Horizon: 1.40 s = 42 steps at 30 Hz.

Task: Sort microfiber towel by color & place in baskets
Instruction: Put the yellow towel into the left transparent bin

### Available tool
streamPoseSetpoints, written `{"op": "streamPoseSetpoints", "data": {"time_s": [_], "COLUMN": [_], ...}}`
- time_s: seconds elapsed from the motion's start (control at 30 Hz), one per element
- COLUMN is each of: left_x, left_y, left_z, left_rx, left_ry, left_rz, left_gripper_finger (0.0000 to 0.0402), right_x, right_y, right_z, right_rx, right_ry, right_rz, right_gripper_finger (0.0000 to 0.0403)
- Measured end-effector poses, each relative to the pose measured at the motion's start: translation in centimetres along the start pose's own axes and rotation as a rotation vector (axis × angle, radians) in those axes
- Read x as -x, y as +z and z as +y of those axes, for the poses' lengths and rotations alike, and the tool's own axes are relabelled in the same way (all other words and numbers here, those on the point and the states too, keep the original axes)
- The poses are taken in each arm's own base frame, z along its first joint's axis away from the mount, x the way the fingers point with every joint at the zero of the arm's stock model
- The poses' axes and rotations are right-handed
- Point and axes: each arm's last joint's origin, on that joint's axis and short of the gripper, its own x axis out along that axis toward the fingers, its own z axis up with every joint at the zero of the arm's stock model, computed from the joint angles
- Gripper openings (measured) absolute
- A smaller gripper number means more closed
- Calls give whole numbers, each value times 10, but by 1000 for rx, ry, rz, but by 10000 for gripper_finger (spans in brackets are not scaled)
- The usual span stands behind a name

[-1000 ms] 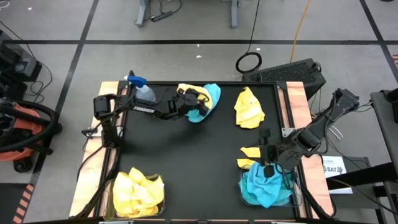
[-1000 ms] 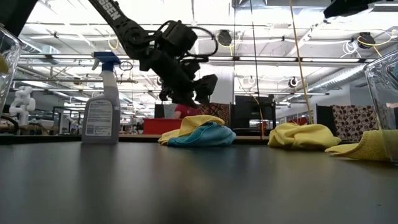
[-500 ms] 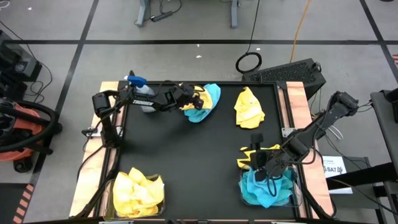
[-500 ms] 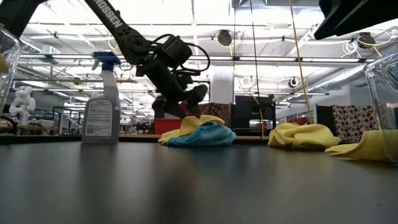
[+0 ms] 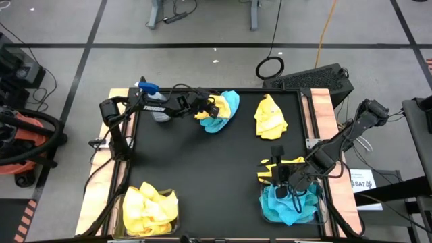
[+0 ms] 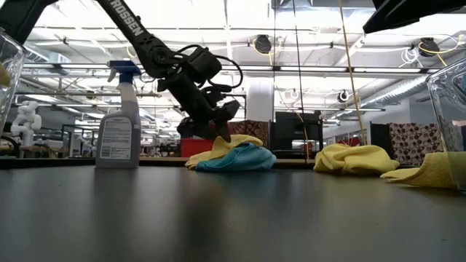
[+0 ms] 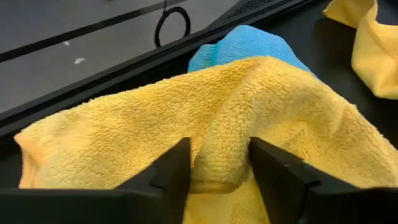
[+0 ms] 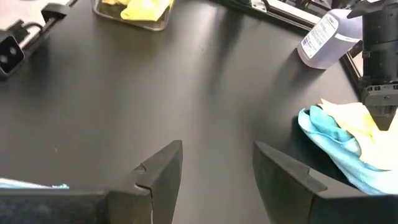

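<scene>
Two fuzzy towels (image 5: 221,110), apparently overlapping

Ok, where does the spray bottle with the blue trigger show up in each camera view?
High view: spray bottle at the table's far left corner, partly under the left arm.
Low view: standing upright at left.
Left wrist view: not in it.
Right wrist view: far corner, lying across the frame's upper right.
Shared landmark: the yellow-and-turquoise towel pile beside it.

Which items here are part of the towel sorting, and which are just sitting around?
Job: fuzzy yellow towels and turquoise towels; clear plastic basket of yellow towels; clear basket of turquoise towels.
Lying about: clear spray bottle with blue trigger.
</scene>
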Motion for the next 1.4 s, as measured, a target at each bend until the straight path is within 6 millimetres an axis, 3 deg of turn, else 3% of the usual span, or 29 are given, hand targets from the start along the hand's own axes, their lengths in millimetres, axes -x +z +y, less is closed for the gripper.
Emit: {"op": "streamPoseSetpoints", "data": {"time_s": [0.23,0.43,0.57,0.7,0.97,1.4], "left_x": [0,7,28,59,143,280], "left_y": [1,4,21,40,71,80], "left_z": [-3,-13,-26,-40,-70,-102], "left_rx": [-14,-43,-89,-167,-326,-454], "left_ry": [-80,-167,-207,-183,-136,-193], "left_rz": [14,14,-24,-57,-114,-275], "left_gripper_finger": [21,6,5,4,3,2], "right_x": [0,0,0,-1,-1,-7], "right_y": [1,1,1,1,1,3], "right_z": [0,0,0,1,-2,-11], "right_rx": [-38,-72,-95,-107,-138,-177], "right_ry": [7,7,6,5,-54,-97], "right_rz": [-11,-11,-11,-8,-20,-20], "right_gripper_finger": [187,187,187,187,187,187]}}
